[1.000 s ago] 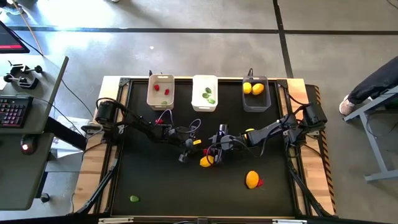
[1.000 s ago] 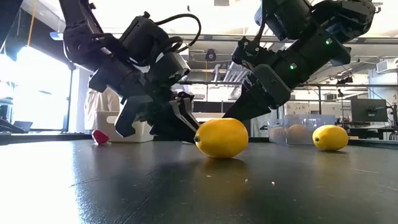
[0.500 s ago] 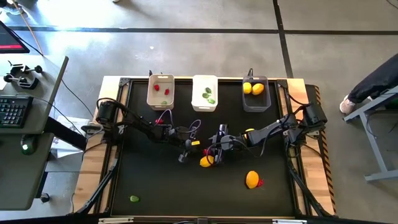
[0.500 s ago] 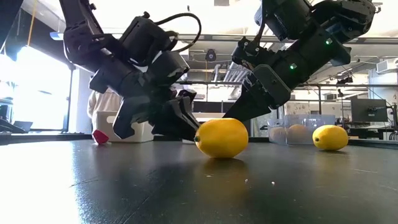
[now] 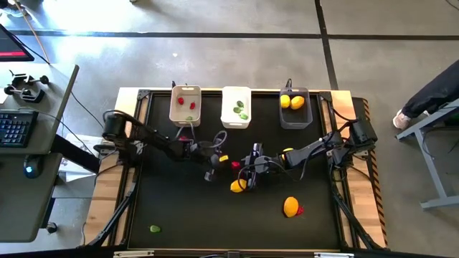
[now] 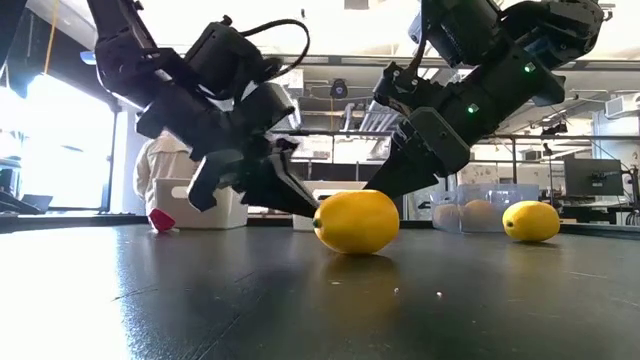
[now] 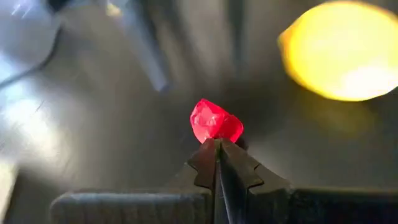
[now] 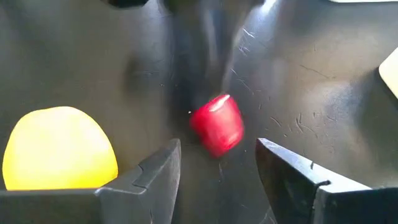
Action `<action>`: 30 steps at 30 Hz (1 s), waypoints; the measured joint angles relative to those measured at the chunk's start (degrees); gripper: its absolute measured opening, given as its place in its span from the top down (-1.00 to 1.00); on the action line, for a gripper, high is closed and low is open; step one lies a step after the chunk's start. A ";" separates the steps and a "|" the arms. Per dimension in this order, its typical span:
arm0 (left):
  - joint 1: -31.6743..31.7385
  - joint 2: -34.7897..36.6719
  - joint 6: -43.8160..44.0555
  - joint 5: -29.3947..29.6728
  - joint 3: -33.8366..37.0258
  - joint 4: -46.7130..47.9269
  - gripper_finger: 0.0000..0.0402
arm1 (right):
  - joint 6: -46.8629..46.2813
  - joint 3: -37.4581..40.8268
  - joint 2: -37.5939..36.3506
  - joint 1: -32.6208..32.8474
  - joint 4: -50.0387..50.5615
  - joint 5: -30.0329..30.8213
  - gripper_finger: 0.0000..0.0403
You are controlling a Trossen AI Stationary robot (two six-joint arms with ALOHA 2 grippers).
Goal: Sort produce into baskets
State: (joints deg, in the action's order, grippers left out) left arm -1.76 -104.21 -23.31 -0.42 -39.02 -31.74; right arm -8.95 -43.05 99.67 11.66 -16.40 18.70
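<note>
A small red piece (image 5: 235, 165) sits at the tips of my left gripper (image 5: 229, 163) near the table's middle; the gripper is shut on it. It also shows in the left wrist view (image 7: 215, 121) and the right wrist view (image 8: 216, 124). My right gripper (image 5: 244, 174) is open just right of it, its fingers (image 8: 165, 165) on either side of the piece without touching. A yellow lemon (image 5: 237, 186) lies on the table just nearer than both grippers. The beige basket (image 5: 174, 115), white basket (image 5: 226, 120) and dark grey basket (image 5: 284, 120) stand along the far edge. My left gripper pinches the red piece by its near edge (image 7: 214, 138), only at the very tips of its two fingers. The fingers slant down from the table's left. The piece sticks out beyond the tips and looks lifted a little off the table.
The beige basket holds red pieces, the white one green pieces, the grey one two yellow lemons. An orange lemon (image 5: 290, 207) with a red piece (image 5: 300, 211) beside it lies at the near right. A green piece (image 5: 155, 229) lies at the near left corner.
My left gripper has risen a little and gone toward the far edge, drawing back toward the left. The red piece has gone with it, away from the yellow lemon. The lemon has stayed in place.
</note>
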 joint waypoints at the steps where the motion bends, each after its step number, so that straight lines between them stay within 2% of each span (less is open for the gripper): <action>1: 0.60 1.18 0.57 0.68 0.67 0.90 1.00 | -0.02 0.00 0.01 0.02 0.00 0.02 0.01; 5: 3.67 7.80 3.12 4.12 4.38 2.29 1.00 | -0.02 0.00 0.01 0.00 0.26 0.15 0.01; 13: 11.67 25.48 8.52 14.89 11.84 5.35 1.00 | -0.08 0.00 0.01 0.01 0.29 0.13 0.01; 17: 14.96 33.57 10.67 21.74 12.95 11.15 1.00 | -0.34 0.00 0.01 0.00 0.27 0.11 0.01; 22: 19.26 40.44 15.00 33.36 12.95 22.14 1.00 | -1.11 0.00 0.01 0.00 0.28 -0.11 0.01; 25: 22.70 42.80 19.10 35.03 12.95 29.00 1.00 | -1.11 0.00 0.02 0.00 0.28 -0.11 0.01; 30: 29.04 42.89 22.67 33.34 12.95 35.57 1.00 | -1.12 0.00 0.01 0.00 0.26 -0.09 0.01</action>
State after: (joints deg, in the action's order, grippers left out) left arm 27.28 -61.32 -0.64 32.92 -26.06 3.83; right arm -10.07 -43.05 99.68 11.66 -16.14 18.61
